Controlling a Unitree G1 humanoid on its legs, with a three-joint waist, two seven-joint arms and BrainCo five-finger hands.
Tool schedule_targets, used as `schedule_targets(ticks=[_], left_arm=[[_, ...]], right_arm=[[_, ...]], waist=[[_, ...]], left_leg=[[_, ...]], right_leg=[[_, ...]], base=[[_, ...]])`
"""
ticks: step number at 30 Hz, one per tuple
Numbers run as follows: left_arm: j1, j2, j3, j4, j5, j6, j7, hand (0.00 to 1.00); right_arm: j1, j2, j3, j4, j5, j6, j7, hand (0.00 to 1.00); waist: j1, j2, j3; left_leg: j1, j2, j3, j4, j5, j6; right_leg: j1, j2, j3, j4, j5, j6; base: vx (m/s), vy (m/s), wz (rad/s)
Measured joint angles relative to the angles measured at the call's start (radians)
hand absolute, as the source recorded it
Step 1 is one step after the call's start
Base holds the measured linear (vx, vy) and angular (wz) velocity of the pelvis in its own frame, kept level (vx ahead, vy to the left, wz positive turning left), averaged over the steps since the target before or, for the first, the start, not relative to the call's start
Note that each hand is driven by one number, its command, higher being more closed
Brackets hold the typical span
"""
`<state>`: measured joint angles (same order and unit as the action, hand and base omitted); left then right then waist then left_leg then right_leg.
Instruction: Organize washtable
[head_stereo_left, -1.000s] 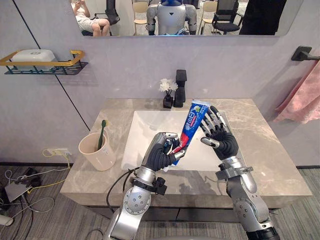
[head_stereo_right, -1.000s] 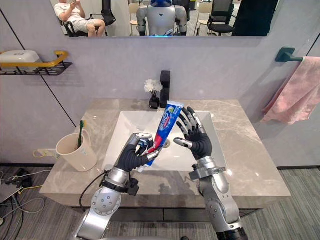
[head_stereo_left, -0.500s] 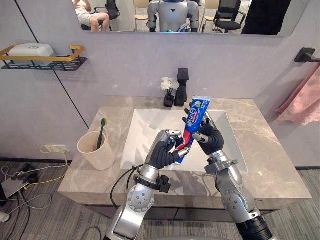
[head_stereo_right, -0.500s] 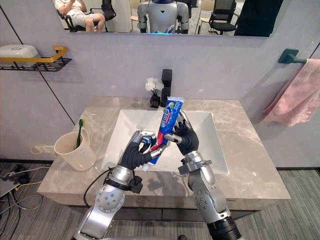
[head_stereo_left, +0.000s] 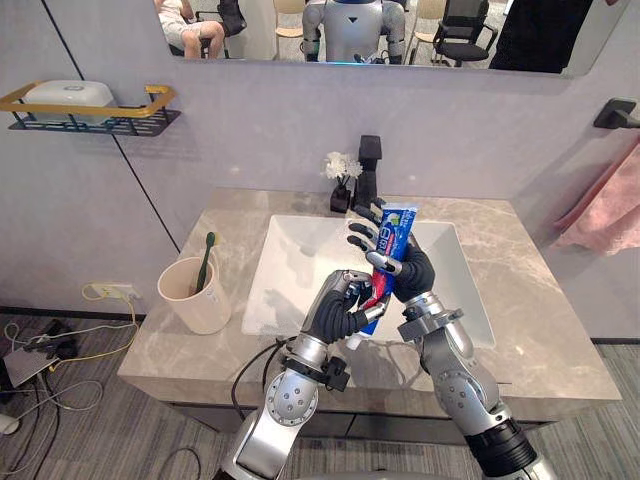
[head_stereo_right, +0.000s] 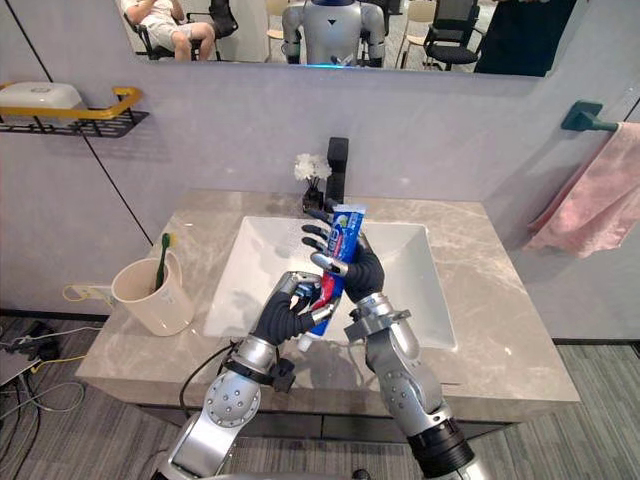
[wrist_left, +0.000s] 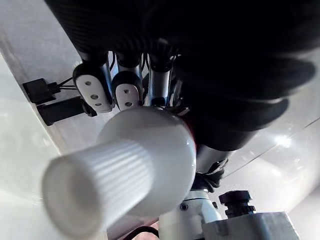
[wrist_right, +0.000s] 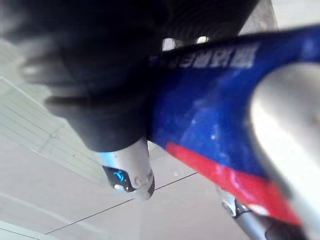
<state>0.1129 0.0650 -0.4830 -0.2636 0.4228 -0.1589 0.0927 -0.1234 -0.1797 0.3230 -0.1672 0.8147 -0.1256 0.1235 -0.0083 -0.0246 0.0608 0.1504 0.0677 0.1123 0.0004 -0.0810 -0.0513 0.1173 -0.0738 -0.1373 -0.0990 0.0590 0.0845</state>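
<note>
A blue and red toothpaste tube (head_stereo_left: 393, 228) stands upright over the front of the white sink basin (head_stereo_left: 300, 250), its white cap (wrist_left: 100, 180) pointing down. My left hand (head_stereo_left: 335, 315) is shut on the tube's lower end, near the cap. My right hand (head_stereo_left: 412, 275) reaches in from the right. Its fingers, still half open, reach past the tube's upper half (wrist_right: 210, 100), with the palm behind it. A beige cup (head_stereo_left: 195, 295) holding a green toothbrush (head_stereo_left: 204, 262) sits on the marble countertop (head_stereo_left: 520, 300), to the left of the basin.
A black faucet (head_stereo_left: 368, 165) and a small vase of white flowers (head_stereo_left: 341, 180) stand behind the basin. On the left wall a shelf (head_stereo_left: 140, 115) carries a white soap box (head_stereo_left: 70, 97). A pink towel (head_stereo_left: 605, 205) hangs at the right.
My right hand has moved in from beside the tube and begun to close its spread fingers. The left hand keeps its hold. The camera has shifted slightly.
</note>
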Motion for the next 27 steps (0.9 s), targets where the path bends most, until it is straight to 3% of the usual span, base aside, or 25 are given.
schedule_targets(ticks=[20,21,27], left_arm=[[0.007,-0.002,0.020,0.023,0.009,-0.005,0.017,1.00],[0.007,-0.002,0.023,0.024,0.011,-0.005,0.017,0.00],[0.007,-0.006,0.048,0.010,0.011,-0.005,0.022,0.00]], right_arm=[[0.000,0.065,-0.004,0.016,-0.003,0.000,0.009,1.00],[0.000,0.075,-0.007,0.025,-0.003,0.000,0.009,1.00],[0.003,0.101,-0.011,0.026,-0.001,-0.005,0.007,1.00]], waist=[[-0.002,-0.004,-0.002],[-0.002,-0.004,-0.002],[-0.002,-0.004,-0.002]], left_leg=[[-0.001,0.000,-0.005,-0.005,0.006,0.001],[0.000,0.000,-0.006,-0.008,0.008,0.001],[0.003,0.000,-0.015,-0.026,0.021,-0.001]], right_leg=[[0.000,0.000,-0.005,0.000,0.000,0.000],[0.000,0.000,-0.006,0.000,0.000,0.000],[0.000,0.000,-0.018,0.000,0.000,0.000]], base=[[-0.01,-0.002,0.00],[-0.01,-0.005,0.04],[-0.02,-0.008,0.05]])
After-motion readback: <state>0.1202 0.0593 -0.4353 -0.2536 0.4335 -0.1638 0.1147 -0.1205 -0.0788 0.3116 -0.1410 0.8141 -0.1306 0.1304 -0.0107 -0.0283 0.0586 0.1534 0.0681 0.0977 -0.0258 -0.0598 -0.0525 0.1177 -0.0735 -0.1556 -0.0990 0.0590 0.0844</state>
